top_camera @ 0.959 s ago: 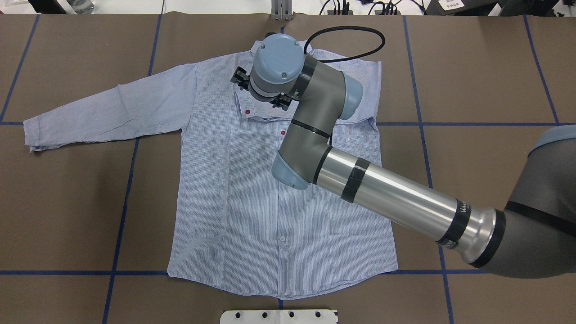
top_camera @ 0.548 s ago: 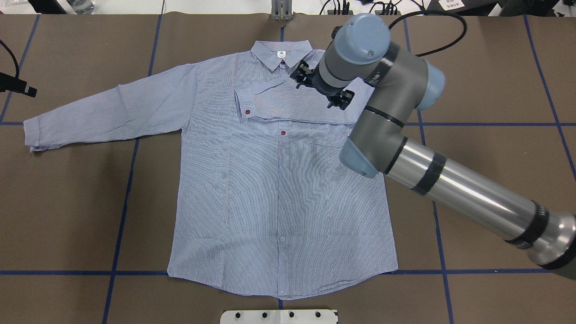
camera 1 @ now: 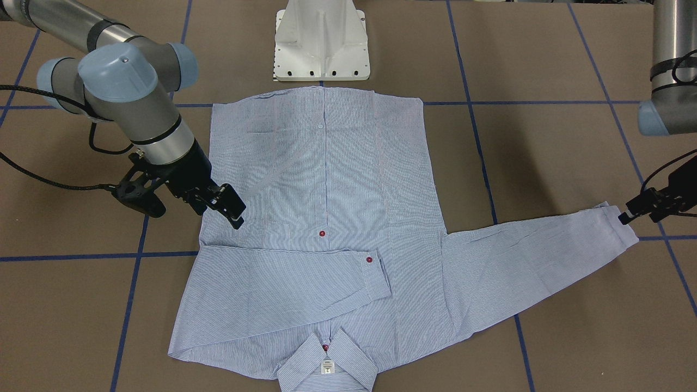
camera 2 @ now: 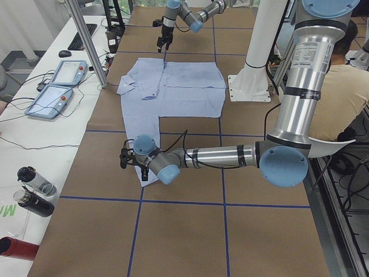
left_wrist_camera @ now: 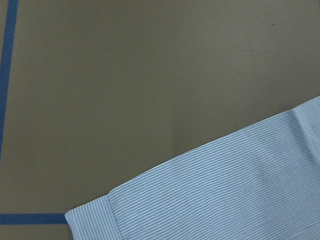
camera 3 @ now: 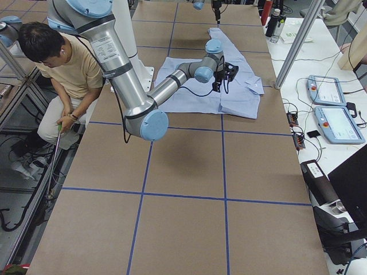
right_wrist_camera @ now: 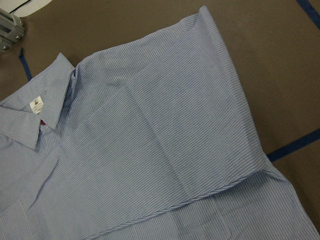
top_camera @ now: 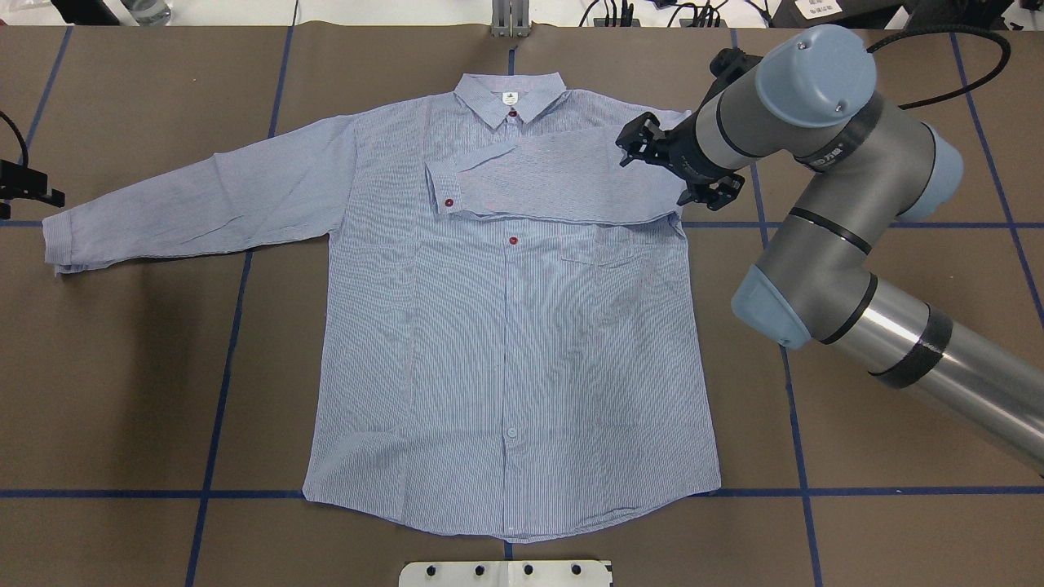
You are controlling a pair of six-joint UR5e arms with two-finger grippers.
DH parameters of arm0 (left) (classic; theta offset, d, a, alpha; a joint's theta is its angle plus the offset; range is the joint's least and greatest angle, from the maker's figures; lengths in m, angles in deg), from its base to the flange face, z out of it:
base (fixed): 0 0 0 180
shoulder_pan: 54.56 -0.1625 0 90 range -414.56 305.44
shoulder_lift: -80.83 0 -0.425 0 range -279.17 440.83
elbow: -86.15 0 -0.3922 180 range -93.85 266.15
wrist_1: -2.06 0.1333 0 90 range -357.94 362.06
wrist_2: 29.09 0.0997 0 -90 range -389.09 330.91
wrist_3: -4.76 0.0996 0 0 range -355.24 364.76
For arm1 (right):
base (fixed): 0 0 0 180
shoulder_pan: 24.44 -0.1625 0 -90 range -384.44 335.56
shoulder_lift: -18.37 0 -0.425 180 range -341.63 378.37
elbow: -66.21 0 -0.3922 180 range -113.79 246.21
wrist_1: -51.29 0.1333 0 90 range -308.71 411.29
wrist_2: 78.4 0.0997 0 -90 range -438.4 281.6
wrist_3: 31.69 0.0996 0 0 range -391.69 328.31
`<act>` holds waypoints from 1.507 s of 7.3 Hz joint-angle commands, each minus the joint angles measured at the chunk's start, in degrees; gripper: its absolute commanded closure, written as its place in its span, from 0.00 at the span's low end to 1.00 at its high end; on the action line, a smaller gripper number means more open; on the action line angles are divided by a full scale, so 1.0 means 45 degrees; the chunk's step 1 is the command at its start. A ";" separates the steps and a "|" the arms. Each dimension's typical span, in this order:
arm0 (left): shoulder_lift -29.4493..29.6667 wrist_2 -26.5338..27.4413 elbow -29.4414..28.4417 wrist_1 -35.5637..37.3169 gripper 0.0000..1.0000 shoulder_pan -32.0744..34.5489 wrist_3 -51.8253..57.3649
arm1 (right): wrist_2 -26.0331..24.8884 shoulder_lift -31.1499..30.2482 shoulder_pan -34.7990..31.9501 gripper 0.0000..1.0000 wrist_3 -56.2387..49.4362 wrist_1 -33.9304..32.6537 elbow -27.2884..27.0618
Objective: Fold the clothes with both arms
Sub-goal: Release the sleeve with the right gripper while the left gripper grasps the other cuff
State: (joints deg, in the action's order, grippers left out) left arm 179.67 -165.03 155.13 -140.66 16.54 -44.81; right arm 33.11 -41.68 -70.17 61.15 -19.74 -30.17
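Observation:
The light blue striped shirt (top_camera: 506, 342) lies flat and front up, with its collar (top_camera: 510, 98) at the far side. One sleeve is folded across the chest, its cuff (top_camera: 444, 191) with a red button. The other sleeve stretches out left to its cuff (top_camera: 61, 244). My right gripper (top_camera: 675, 165) is open and empty, just above the shirt's right shoulder edge; it also shows in the front view (camera 1: 226, 207). My left gripper (top_camera: 24, 183) is at the table's left edge, beside the outstretched cuff (camera 1: 615, 226), with its jaws apart and holding nothing.
The white pedestal base (camera 1: 321, 43) stands at the hem side of the shirt. Blue tape lines (top_camera: 220, 391) cross the brown table. A seated person (camera 3: 57, 63) is beside the robot. Control pendants (camera 3: 332, 109) and bottles (camera 2: 34, 190) lie on the side benches.
My right arm has swung right, from over the collar and chest to the shirt's right shoulder edge, leaving the folded sleeve lying. My left gripper has come in toward the outstretched cuff.

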 commanded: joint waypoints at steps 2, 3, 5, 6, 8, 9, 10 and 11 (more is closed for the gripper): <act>-0.0109 -0.0046 -0.1473 -0.2476 0.15 -0.0407 -0.1913 | -0.0091 -0.0288 -0.0072 0.01 -0.0045 0.0003 -0.0340; -0.0109 -0.0103 -0.1616 -0.2812 0.23 -0.0525 -0.2184 | -0.0304 -0.0347 0.0045 0.01 -0.0045 0.0003 -0.0341; -0.0187 -0.0123 -0.1617 -0.2933 0.40 -0.0760 -0.2499 | -0.0462 -0.0347 0.0181 0.01 -0.0045 0.0003 -0.0341; -0.0187 -0.0104 -0.1617 -0.2952 0.51 -0.0800 -0.2673 | -0.0656 -0.0328 0.0337 0.01 -0.0045 0.0003 -0.0321; -0.0187 -0.0104 -0.1676 -0.2953 0.71 -0.0916 -0.2675 | -0.1009 -0.0328 0.0533 0.01 -0.0045 0.0003 -0.0341; -0.0187 -0.0143 -0.1618 -0.2972 0.99 -0.0917 -0.2695 | -0.1048 -0.0328 0.0534 0.01 -0.0045 0.0003 -0.0341; -0.0187 -0.0124 -0.1598 -0.2972 1.00 -0.0917 -0.2637 | -0.1184 -0.0347 0.0534 0.01 -0.0045 0.0003 -0.0341; -0.0187 -0.0452 -0.1230 -0.2933 1.00 -0.0917 -0.2655 | -0.1224 -0.0367 0.0534 0.01 -0.0064 0.0003 -0.0341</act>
State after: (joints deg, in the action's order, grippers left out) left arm 178.83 -165.98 148.31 -153.97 12.44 -56.78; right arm 28.00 -43.24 -67.82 60.92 -19.73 -31.70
